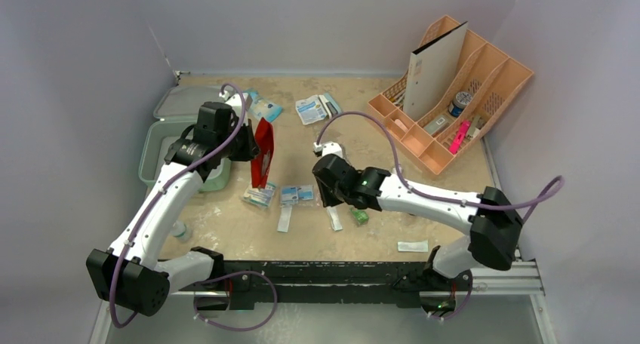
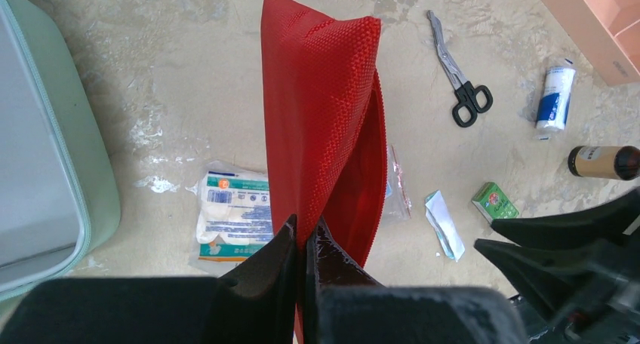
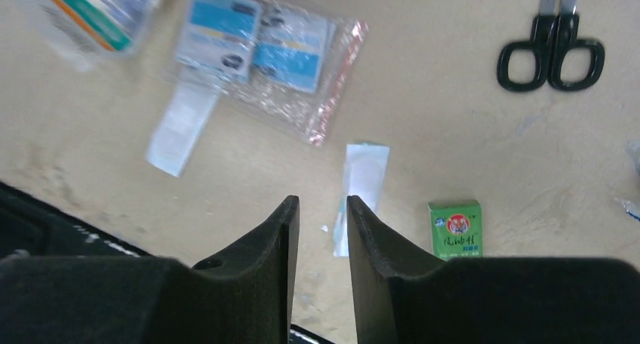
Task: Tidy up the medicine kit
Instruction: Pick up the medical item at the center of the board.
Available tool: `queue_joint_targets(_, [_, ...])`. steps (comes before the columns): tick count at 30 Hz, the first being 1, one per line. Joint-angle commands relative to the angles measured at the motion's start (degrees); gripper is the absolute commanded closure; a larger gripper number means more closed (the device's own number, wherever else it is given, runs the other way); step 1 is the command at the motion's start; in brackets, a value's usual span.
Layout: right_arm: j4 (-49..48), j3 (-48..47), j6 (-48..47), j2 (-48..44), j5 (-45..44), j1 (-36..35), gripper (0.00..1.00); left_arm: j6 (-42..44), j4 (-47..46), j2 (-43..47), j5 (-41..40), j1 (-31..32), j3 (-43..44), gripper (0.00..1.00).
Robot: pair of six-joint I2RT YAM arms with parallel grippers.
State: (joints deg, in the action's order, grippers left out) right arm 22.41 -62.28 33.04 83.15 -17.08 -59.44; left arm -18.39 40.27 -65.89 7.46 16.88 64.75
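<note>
The red pouch (image 2: 317,110) is held upright, pinched in the closed jaws of the left gripper (image 2: 306,246). The medicine kit (image 1: 155,144) is noted left of the pouch, lid apparently open. The right gripper (image 3: 323,216), right of the pouch, is narrowly parted and empty above a white strip (image 3: 364,174).

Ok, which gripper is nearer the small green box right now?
Right. The right gripper hangs just left of the small green box in its wrist view, jaws slightly apart; the left gripper is farther off, shut on the upright red pouch.
</note>
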Motion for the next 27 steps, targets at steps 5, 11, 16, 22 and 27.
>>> queue_joint_targets(5, [2.3, 0.8, 0.1, 8.0, -2.1, -1.1, 0.67, 0.6, -2.1, 1.2, -0.2, -0.3, -0.3, 1.00])
queue_joint_targets(11, [4.2, -0.3, 0.3, 13.3, -4.1, -1.5, 0.67, 0.6, -2.1, 1.2, -0.7, -0.3, -0.3, 1.00])
queue_joint_targets(16, [3.3, 0.5, 0.1, 15.4, -3.8, -1.7, 0.67, 0.6, -2.0, 1.1, -0.7, -0.3, -0.3, 1.00])
queue_joint_targets(22, [4.2, 0.4, 0.1, 18.3, -6.3, -2.3, 0.72, 0.6, -2.1, 0.9, -0.6, -0.3, -0.2, 1.00])
queue_joint_targets(27, [5.4, 0.0, -0.1, 19.5, -8.3, -3.0, 0.86, 0.6, -2.1, 1.0, -0.6, -0.3, -0.2, 1.00])
